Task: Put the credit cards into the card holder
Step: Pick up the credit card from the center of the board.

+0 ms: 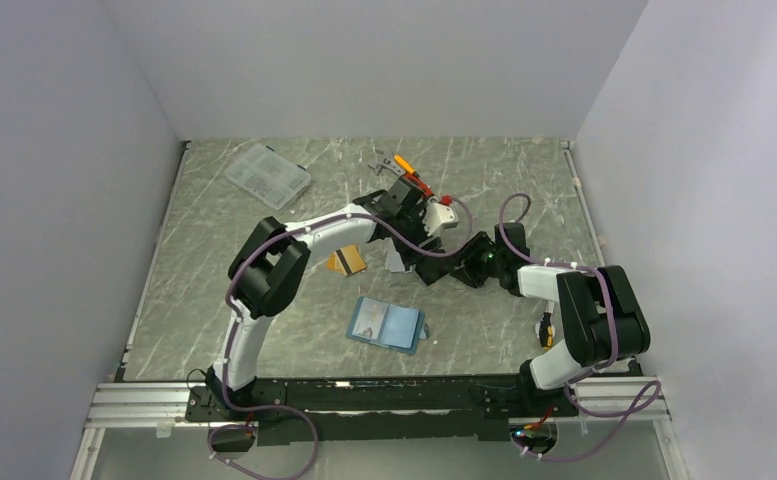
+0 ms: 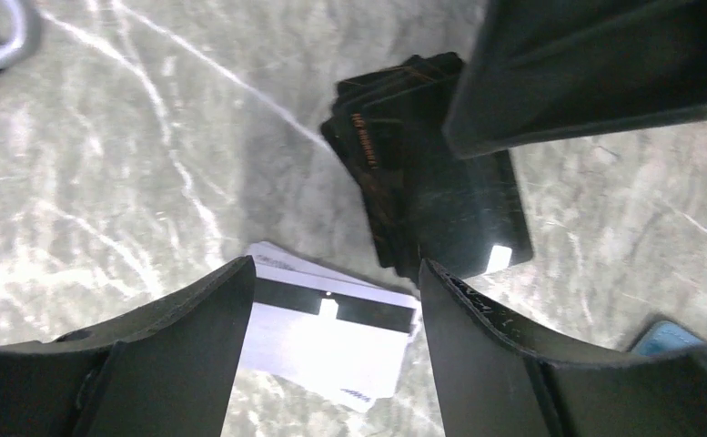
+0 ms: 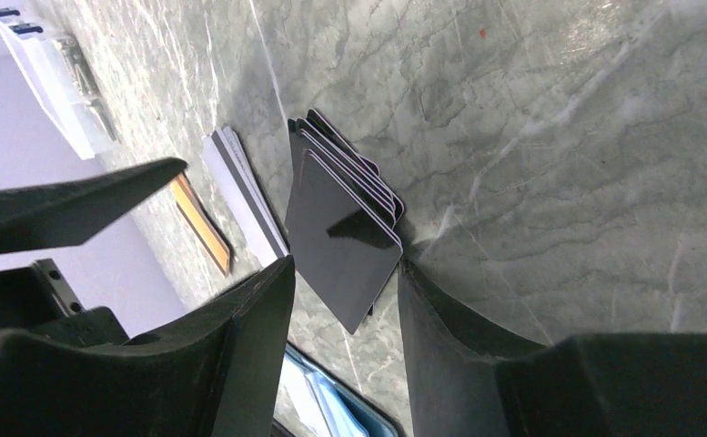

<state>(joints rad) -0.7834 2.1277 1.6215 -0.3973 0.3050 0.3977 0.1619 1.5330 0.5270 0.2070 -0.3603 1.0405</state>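
Right tool straddles dark card stack; silver card below left tool.

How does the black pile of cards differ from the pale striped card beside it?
The black stack is glossy dark; the pale card is silver-white with a dark stripe. The black stack is several fanned cards; the pale card looks like one or two. The black stack sits between the right fingers, the pale card below the open left fingers. Both are outside the card holder.
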